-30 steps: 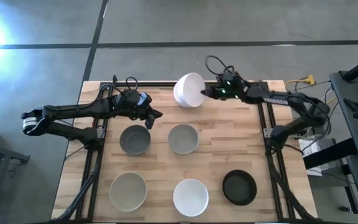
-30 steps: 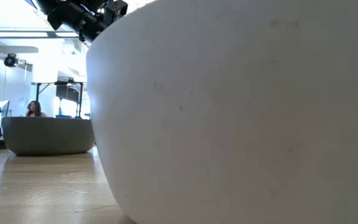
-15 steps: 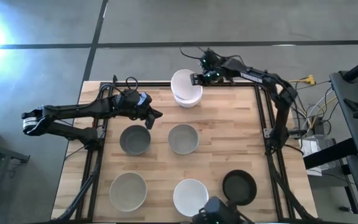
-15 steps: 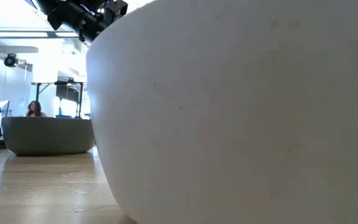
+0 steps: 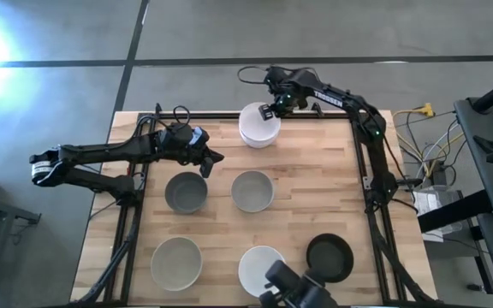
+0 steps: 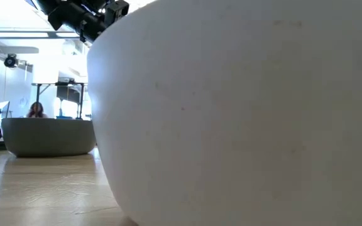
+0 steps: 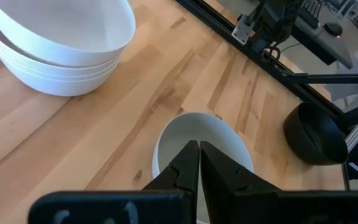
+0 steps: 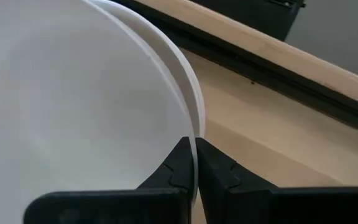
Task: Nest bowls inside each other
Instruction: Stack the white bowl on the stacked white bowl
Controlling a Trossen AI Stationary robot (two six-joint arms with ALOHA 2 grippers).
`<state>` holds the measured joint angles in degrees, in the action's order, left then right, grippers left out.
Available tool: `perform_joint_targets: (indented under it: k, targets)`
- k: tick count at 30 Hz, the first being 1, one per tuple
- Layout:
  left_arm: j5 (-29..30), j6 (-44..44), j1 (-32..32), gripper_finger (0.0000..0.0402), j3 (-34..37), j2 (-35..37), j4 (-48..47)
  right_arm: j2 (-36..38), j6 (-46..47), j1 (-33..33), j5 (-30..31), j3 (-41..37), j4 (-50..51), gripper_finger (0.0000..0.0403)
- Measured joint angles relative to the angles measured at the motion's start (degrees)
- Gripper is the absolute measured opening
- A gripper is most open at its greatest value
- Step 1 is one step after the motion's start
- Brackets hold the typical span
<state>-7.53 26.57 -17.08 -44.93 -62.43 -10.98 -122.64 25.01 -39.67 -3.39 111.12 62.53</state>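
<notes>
Since a second ago: right end effector (image 5: pixel 270 112) swung inward, white bowl (image 5: pixel 258 123) still tilted atop white stack (image 7: pixel 55 53) at counter (image 5: pixel 315 205) far edge. Pinched on rim. Risk: early release, bowl seats crooked. Left end effector (image 5: pixel 210 160) idle, closed, empty.

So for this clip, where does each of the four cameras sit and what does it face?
High view: overhead, straight down on the table; both arms show.
Low view: table height, mostly blocked by a white bowl; an arm shows above.
Left wrist view: above a light grey bowl; left gripper shut.
Right wrist view: at the white stack; right gripper clamps its top rim.
Shared: the white stack shows in the high and both wrist views.
</notes>
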Motion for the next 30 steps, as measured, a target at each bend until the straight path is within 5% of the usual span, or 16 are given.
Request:
perform_joint_targets:
  k: [21,25,30]
  targets:
    - [0.00,-0.11,-0.02,0.0000,0.00,0.00,0.00,1.70,-1.70,0.67,6.41,2.55,0.99,0.0119]
    - [0.00,-0.10,0.00,0.0000,0.00,0.00,0.00,2.07,-2.19,0.65,6.46,2.52,0.35,0.0111]
    - [0.00,-0.06,-0.02,0.0000,0.00,0.00,0.00,1.83,-3.25,1.00,6.04,2.50,0.09,0.0050]
